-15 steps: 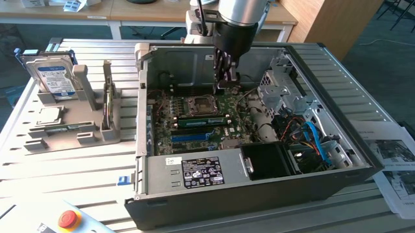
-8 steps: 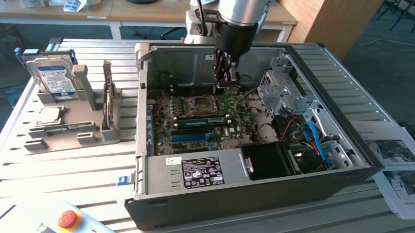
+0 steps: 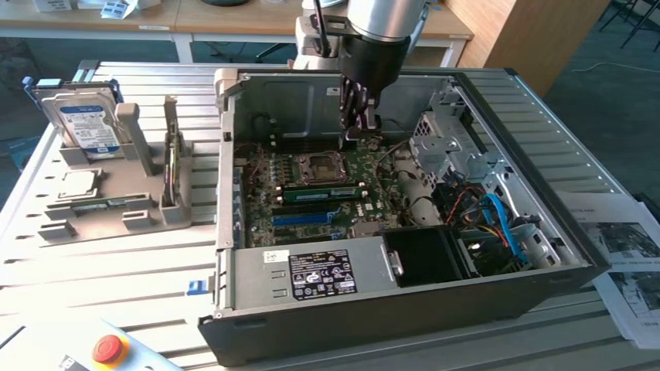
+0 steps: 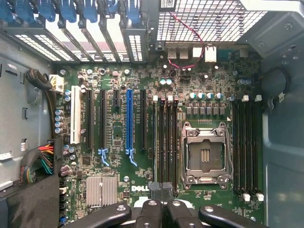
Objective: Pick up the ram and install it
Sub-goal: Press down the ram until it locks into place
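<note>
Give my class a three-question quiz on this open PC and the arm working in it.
1. True or false: the gripper is inside the case, over the motherboard.
2. Pick one: the hard drive stands A) inside the case; B) in a grey holder outside the case, on the exterior view's left; C) between the fingers.
3. Short answer: what colour is the button on the table in front of the case?
Key: 1 true; 2 B; 3 red.
</note>
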Robot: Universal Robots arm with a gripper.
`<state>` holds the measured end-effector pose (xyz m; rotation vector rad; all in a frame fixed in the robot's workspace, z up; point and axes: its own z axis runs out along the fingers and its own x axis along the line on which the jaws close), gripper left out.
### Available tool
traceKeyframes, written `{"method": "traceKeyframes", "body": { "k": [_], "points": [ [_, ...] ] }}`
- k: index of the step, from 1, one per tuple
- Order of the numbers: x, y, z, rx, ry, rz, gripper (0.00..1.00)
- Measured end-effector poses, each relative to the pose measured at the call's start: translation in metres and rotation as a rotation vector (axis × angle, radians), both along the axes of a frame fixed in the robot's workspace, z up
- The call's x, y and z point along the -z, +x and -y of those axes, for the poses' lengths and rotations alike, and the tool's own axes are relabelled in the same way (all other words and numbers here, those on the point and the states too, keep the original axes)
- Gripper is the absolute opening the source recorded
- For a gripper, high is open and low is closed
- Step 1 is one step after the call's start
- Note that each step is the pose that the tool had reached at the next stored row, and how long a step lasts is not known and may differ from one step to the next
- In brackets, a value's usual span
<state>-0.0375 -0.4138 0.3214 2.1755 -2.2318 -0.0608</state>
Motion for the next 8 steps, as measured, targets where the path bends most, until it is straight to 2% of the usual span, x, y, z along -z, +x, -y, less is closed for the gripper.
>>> {"method": "traceKeyframes", "body": {
  "k": [8],
  "points": [
    [-0.0001,0.006,0.0,0.0,-0.0001,0.0,0.1]
  ]
}}
